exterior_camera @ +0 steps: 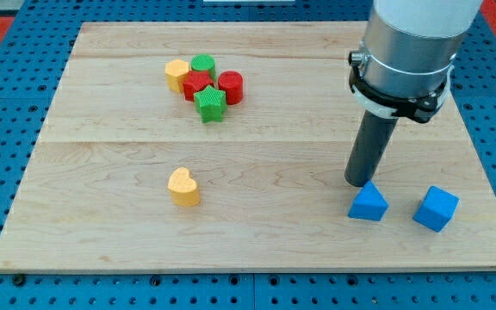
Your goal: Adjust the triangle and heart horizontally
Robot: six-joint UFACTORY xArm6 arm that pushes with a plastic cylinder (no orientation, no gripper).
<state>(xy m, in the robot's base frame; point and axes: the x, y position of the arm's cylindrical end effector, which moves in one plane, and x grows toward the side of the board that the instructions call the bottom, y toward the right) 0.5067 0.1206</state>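
Note:
A blue triangle block [368, 203] lies near the view's bottom right on the wooden board [257, 241]. A yellow heart block [183, 187] lies left of centre, lower on the board. My tip [358, 183] stands just above the triangle's top left, touching or nearly touching it. The heart is far to the tip's left.
A blue cube [436, 208] sits right of the triangle. A cluster at the view's top holds a yellow block [176, 75], a green cylinder [203, 65], a red star [197, 85], a red cylinder [231, 87] and a green star [210, 104].

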